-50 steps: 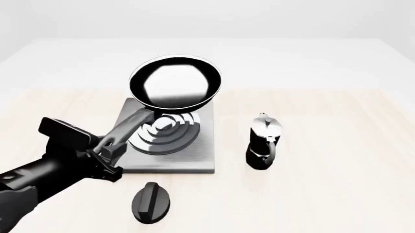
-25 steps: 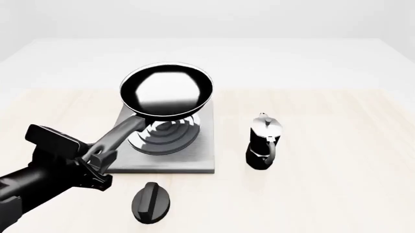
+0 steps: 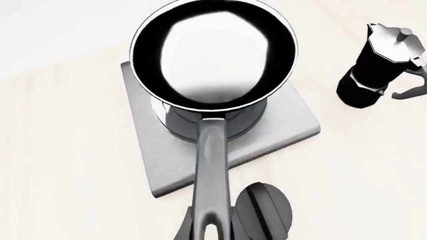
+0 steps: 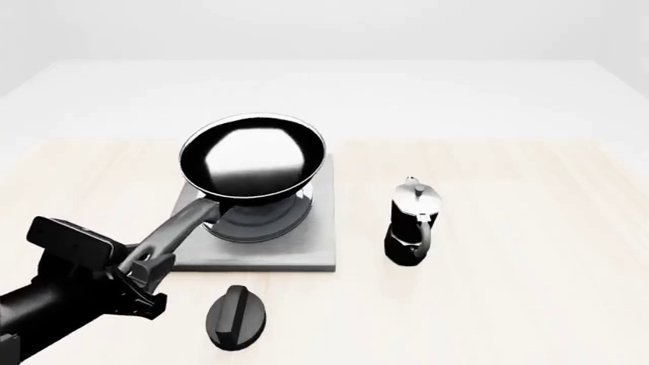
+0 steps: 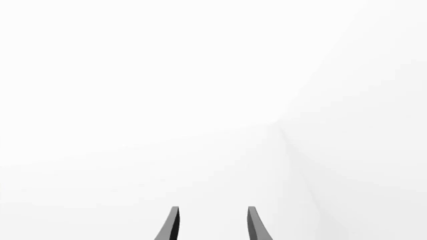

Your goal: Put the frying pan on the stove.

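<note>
Front view: the left gripper (image 4: pixel 137 262), clamped on the frying pan (image 4: pixel 252 158) handle, is lowering it toward the stove (image 4: pixel 304 247) rings; the right gripper (image 5: pixel 211 225) gapes, empty.

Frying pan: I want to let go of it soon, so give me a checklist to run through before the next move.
1. Left gripper shut on the frying pan handle: ok.
2. Pan over the stove rings: ok.
3. Pan resting flat on the rings: not yet.
4. Moka pot apart from the pan: ok.
5. Black knob off the stove: ok.
6. Right gripper open, holding nothing: ok.
</note>
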`<state>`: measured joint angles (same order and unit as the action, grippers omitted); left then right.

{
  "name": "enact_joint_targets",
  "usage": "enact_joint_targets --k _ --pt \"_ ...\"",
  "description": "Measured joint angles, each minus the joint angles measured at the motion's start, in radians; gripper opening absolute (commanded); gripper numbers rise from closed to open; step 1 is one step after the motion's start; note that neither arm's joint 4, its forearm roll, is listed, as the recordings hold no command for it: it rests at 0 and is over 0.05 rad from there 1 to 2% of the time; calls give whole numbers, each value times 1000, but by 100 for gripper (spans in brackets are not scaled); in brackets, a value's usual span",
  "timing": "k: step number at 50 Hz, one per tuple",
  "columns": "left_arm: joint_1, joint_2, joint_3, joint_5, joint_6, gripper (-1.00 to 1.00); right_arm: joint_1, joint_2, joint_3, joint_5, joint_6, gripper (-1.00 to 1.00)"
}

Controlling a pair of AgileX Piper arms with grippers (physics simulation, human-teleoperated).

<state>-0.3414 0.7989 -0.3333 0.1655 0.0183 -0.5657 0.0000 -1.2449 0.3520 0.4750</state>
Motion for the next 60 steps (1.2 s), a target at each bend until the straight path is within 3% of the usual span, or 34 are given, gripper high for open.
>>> enact_joint_targets --k 18,35,60 --pt "2 -15 41 -16 -26 -100 6 0 -1 0 -6 100" --pt "-13 60 72 -112 -45 -100 4 0 -1 -2 -7 100" --pt "17 100 96 -161 -26 -100 3 0 5 -6 -8 100"
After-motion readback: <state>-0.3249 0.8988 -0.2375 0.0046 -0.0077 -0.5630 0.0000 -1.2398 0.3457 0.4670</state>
